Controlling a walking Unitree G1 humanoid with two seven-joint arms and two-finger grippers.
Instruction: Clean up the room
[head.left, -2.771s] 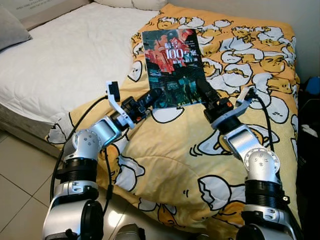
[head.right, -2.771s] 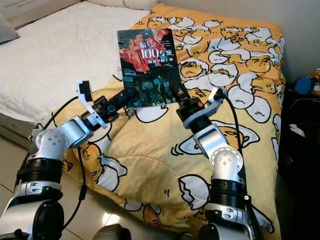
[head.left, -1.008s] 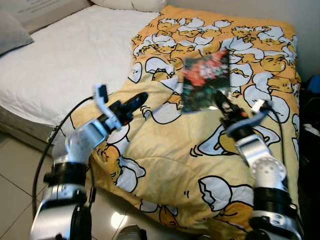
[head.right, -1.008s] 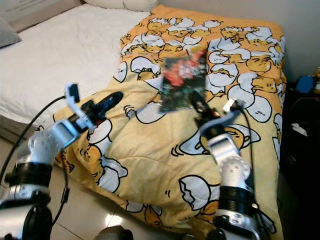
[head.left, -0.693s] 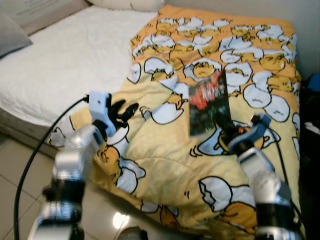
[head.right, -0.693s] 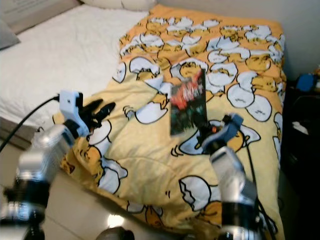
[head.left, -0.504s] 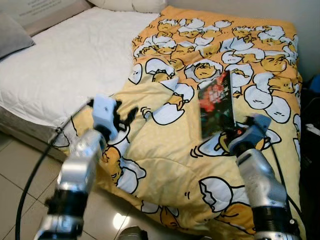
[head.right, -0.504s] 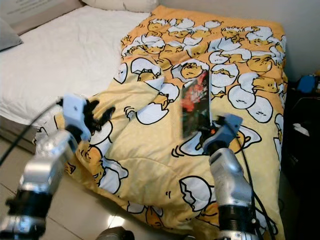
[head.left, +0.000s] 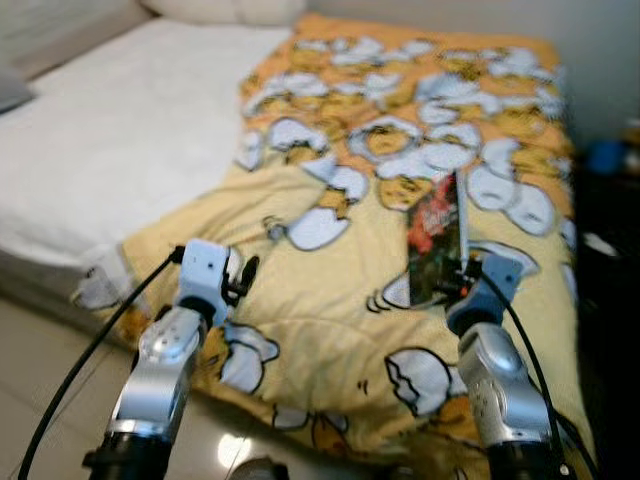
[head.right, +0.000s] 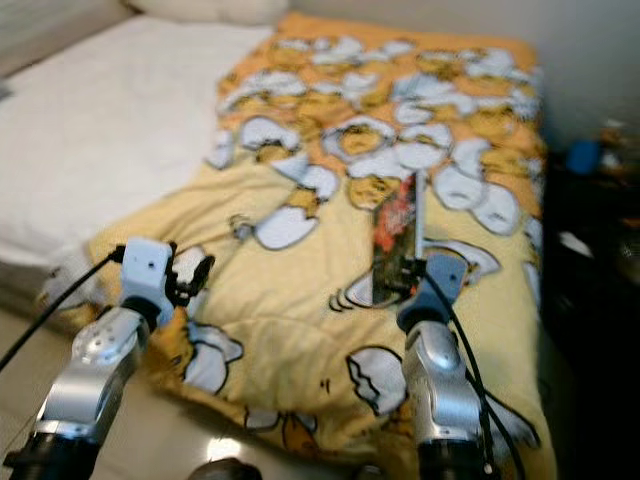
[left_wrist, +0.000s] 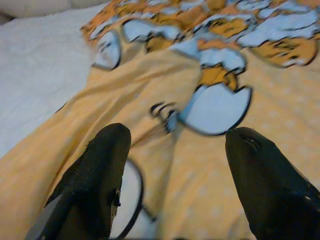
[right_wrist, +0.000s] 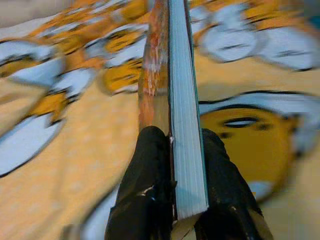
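1. Blanket (head.left: 330, 290): yellow-orange, printed with white eggshell cartoon figures outlined in black.
2. Book (head.left: 434, 240): red and dark teal cover, pale page edges.
3. Mattress (head.left: 110, 130): plain white.
4. End effector fingers (right_wrist: 147, 200): black.

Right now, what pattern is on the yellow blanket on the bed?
Cartoon eggs in cracked white shells on the yellow blanket; clearest in the left eye view.

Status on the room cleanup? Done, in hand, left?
Done: nothing yet. In hand: the right end effector is shut on the book's lower edge, holding it upright above the duvet. The left end effector is open over the duvet, holding nothing. Left: putting the book away; no destination visible.
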